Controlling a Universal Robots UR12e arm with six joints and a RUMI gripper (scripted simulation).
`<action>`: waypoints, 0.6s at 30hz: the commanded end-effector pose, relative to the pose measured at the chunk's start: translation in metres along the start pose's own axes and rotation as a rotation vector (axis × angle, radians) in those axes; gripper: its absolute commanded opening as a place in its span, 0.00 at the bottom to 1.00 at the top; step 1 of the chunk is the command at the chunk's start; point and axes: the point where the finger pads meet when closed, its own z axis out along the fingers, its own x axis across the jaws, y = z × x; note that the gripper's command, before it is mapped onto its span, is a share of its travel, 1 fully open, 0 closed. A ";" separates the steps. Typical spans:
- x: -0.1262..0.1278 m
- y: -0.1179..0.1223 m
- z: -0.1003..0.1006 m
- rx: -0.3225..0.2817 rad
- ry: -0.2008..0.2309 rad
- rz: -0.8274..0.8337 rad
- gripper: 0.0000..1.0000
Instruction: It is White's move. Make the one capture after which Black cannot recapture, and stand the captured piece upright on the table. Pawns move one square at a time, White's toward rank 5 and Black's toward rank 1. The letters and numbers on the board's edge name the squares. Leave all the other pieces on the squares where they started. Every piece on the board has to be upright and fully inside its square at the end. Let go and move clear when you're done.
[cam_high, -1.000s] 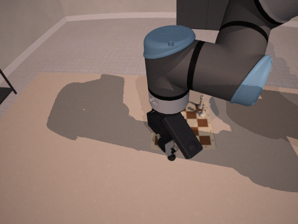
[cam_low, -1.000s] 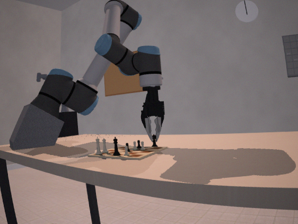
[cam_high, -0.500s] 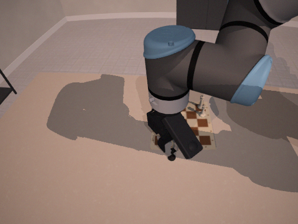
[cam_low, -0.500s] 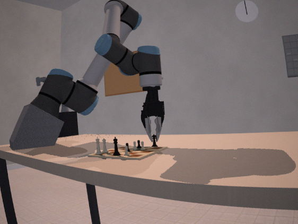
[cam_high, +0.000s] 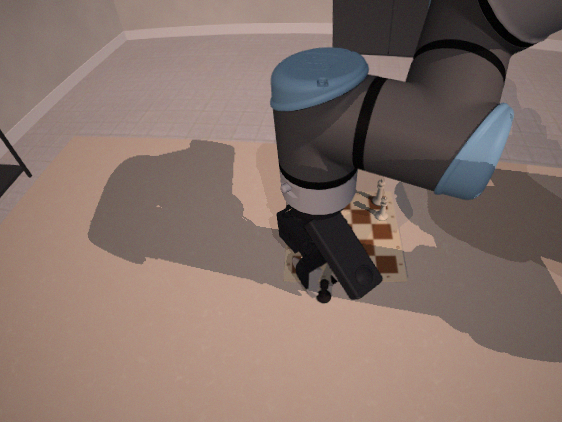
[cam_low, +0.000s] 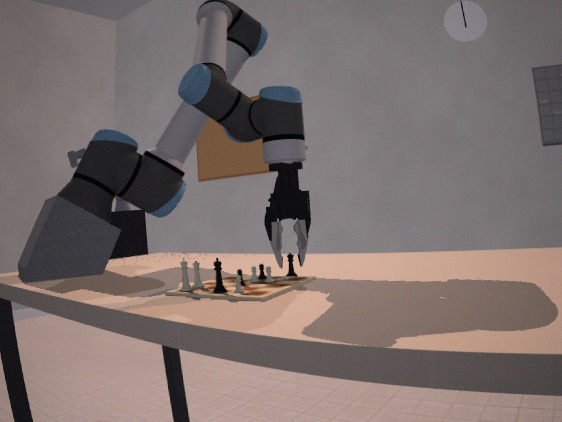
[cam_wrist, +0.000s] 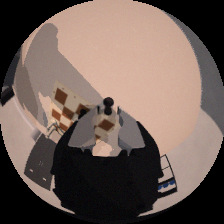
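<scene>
The small chessboard (cam_high: 396, 274) (cam_low: 272, 294) (cam_wrist: 60, 96) lies on the tan table. A black pawn-like piece (cam_high: 324, 293) (cam_low: 290, 265) (cam_wrist: 107, 103) stands upright on the table top, just off the board's edge. My gripper (cam_high: 323, 281) (cam_low: 290, 263) (cam_wrist: 108, 106) is right over it, and its fingers stand parted on either side of the piece with gaps showing. Two tall white pieces (cam_high: 381, 200) (cam_low: 191, 275) stand at the board's far end. A tall black piece (cam_low: 218, 275) and several small pawns (cam_low: 254, 274) stand on the board. In the top view the arm hides most of the board.
The arm's big elbow and wrist (cam_high: 350, 125) hang over the board. The arm's base (cam_low: 65, 240) stands at the table's left end. The table's curved front edge (cam_low: 300, 350) runs close below the board in the exterior view.
</scene>
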 end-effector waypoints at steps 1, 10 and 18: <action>0.000 0.000 -0.001 -0.001 0.001 0.000 0.25; 0.000 0.000 -0.006 -0.001 0.001 0.000 0.25; 0.000 0.000 -0.034 -0.001 0.001 0.000 0.25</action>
